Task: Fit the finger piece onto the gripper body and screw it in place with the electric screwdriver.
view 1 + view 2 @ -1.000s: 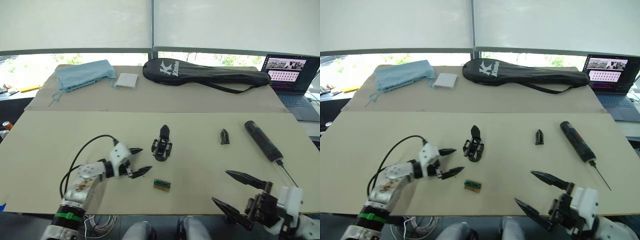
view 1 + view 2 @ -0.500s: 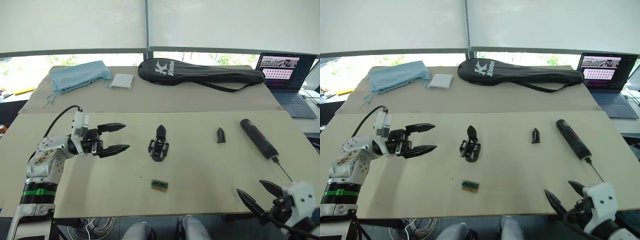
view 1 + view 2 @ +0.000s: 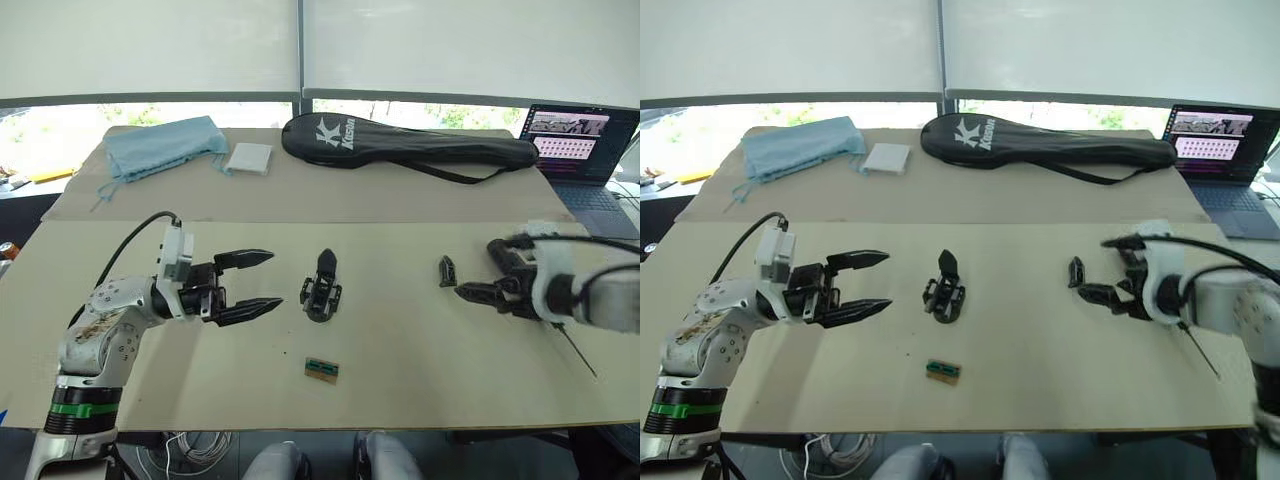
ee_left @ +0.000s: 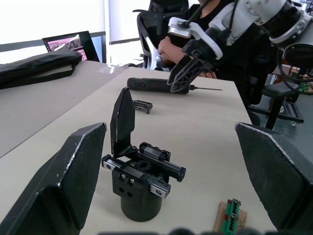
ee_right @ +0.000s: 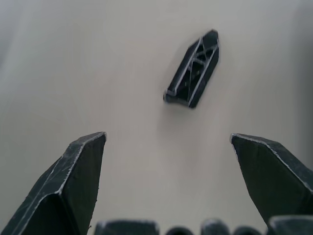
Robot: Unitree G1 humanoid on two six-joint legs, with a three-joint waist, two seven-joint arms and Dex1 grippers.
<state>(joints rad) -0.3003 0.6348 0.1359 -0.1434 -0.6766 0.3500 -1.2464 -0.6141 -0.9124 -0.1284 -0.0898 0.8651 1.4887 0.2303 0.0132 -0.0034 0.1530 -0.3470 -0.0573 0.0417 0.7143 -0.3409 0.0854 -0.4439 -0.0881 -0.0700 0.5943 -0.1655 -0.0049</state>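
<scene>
Both grippers, left (image 3: 247, 284) and right (image 5: 168, 183), gape wide and empty; small black tapered finger piece (image 5: 192, 75) lies unfitted, apart from black round-based gripper body (image 4: 139, 178); thick black electric screwdriver (image 4: 151, 84) untouched.

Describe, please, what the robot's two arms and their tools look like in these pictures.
Both arms are silver-grey metal with white housings at the wrist. The left arm has a green band low down, a scuffed brownish patch, and a black cable looping to its wrist. Each tool, left tool and right tool, has two glossy black fingers tapering to sharp points. A black cable also runs over the right arm.
</scene>
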